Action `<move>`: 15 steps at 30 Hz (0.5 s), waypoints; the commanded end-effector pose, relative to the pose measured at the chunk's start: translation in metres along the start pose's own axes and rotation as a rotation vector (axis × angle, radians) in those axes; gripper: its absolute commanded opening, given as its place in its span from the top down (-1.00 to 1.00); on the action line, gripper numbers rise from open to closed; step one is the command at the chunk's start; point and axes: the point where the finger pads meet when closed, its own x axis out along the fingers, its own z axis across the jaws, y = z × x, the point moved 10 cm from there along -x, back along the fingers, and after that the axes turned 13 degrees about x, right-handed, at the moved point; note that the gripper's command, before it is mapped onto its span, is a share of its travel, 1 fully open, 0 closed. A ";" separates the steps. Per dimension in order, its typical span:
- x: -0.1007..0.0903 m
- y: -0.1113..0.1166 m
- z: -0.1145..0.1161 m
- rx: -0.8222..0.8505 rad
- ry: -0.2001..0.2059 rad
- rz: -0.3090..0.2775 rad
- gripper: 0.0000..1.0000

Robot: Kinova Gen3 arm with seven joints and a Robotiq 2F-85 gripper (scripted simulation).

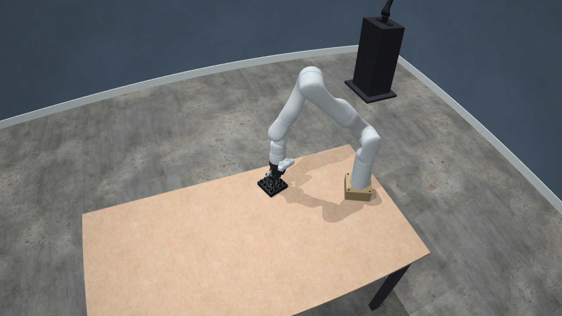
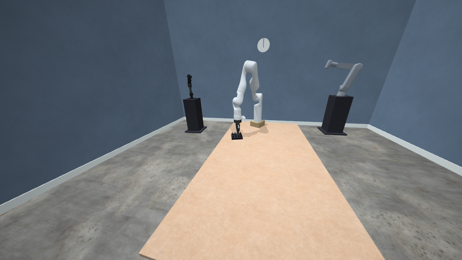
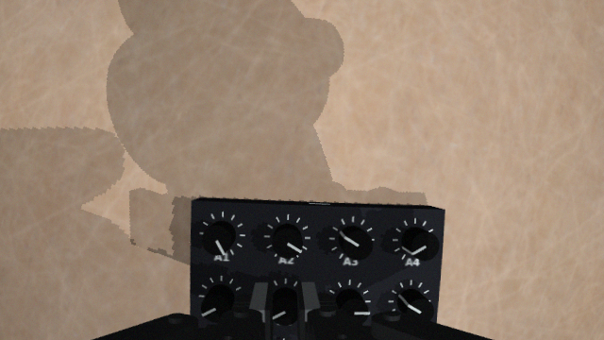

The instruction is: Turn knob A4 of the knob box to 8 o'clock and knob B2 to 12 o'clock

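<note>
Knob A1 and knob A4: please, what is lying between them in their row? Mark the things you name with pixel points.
Knob A2 point(image 3: 285, 237) and knob A3 point(image 3: 360, 246), side by side, as the wrist view shows.

wrist view bright on tan tabletop point(image 3: 495, 118), arm's shadow point(image 3: 217, 94) w/ jagged edges at left, black knob box point(image 3: 307, 274) dim, its labels soft, top view evenly lit, soft-edged shadows on table point(image 1: 196, 251) point(image 2: 274, 194), exterior view stretched twd edges, knobs too small to read
</note>
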 end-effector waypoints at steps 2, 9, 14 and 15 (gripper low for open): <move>0.000 0.000 0.000 0.000 0.000 0.000 0.83; 0.000 0.000 0.000 0.003 0.000 0.000 0.83; 0.000 0.000 0.000 0.010 0.000 0.000 0.83; 0.000 0.000 0.000 0.014 0.000 0.000 0.83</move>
